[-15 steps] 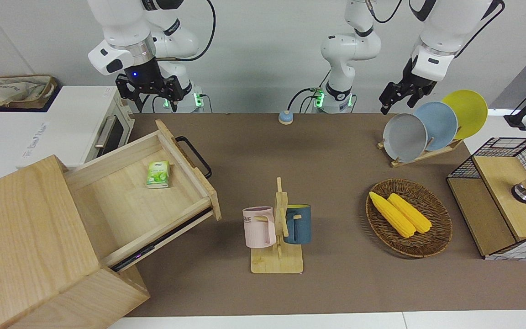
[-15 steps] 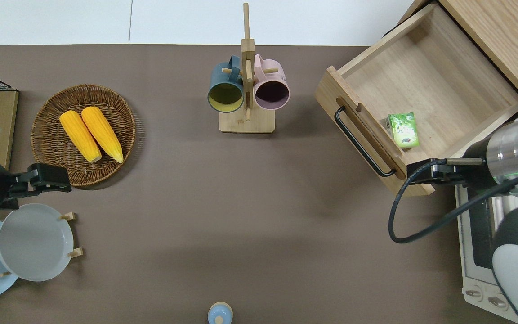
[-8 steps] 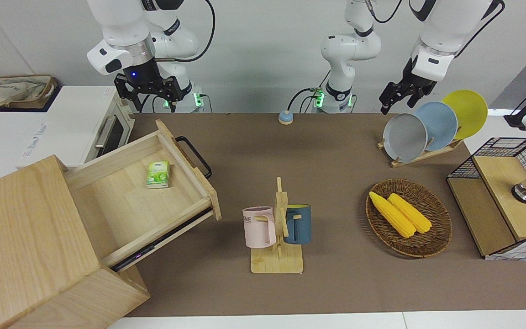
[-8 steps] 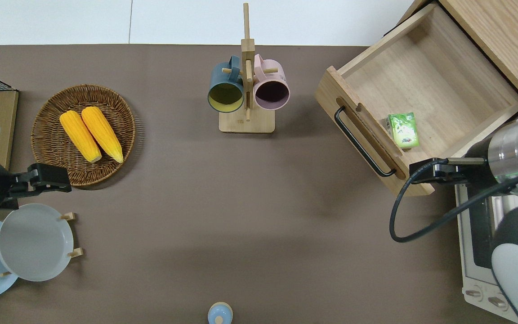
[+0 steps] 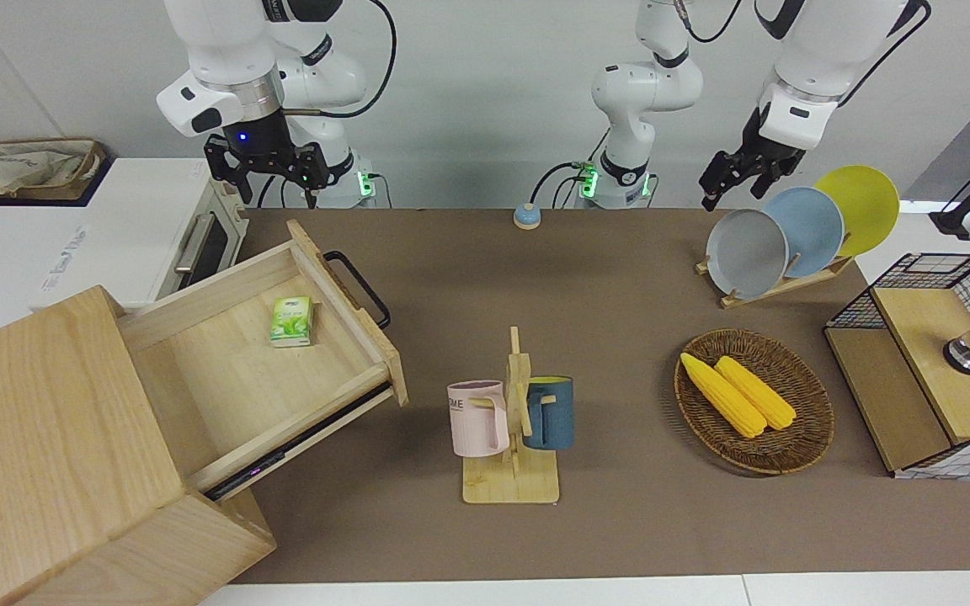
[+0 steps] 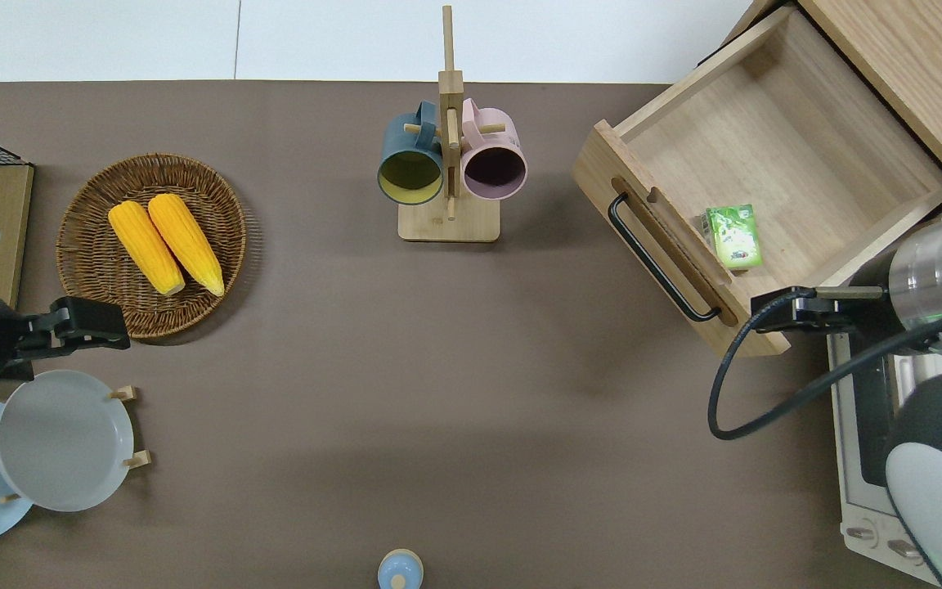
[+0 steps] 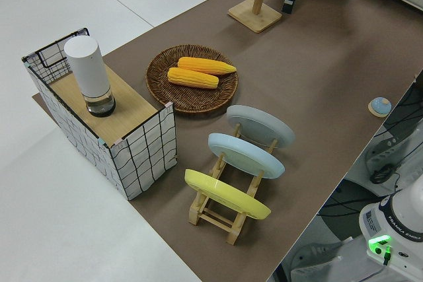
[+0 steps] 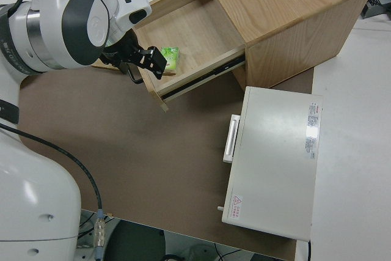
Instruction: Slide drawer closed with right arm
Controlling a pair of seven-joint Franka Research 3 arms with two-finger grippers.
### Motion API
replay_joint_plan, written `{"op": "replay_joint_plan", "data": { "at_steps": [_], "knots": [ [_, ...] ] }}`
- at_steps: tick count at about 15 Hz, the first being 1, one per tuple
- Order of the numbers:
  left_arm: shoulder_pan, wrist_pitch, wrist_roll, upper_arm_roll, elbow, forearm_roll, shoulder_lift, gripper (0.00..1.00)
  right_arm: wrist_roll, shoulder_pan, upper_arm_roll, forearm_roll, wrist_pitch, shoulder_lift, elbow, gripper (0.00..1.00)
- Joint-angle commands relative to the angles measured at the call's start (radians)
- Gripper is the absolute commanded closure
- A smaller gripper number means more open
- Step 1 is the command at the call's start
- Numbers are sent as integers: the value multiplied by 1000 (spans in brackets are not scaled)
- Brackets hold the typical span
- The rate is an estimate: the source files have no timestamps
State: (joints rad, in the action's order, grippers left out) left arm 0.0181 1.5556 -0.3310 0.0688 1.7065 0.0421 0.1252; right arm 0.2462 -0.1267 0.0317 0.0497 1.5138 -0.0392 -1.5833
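Brown matting covers the table [image 5: 620, 278]. Nearest the robots, the right gripper [image 5: 269, 179], fingers spread, has stayed at the same height since a second ago, over the corner of the drawer [image 5: 249, 358] by the toaster oven [image 5: 127, 227]. Drawer's pulled out from its cabinet [image 5: 47, 454], unmoved, green tissue pack [image 5: 291, 321] inside. Pink mug [image 5: 478, 417] reads "ME". Left arm is parked.

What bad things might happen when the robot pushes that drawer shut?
1. The drawer sits at a slant to the table edge, so a push on one end of its front might jam it.
2. The right gripper hangs up near the toaster oven and might bump it coming down.
3. The green packet inside might slide when the drawer stops.
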Motion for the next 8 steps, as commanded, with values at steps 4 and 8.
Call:
{"op": "replay_joint_plan", "data": {
  "at_steps": [4,8],
  "knots": [
    [-1,-17,9,-4,-4,1,8,7,7,1,28,15,-7,4,11,194],
    [-1,-17,9,-4,-4,1,8,7,50,1,59,45,-17,2,11,634]
  ]
}}
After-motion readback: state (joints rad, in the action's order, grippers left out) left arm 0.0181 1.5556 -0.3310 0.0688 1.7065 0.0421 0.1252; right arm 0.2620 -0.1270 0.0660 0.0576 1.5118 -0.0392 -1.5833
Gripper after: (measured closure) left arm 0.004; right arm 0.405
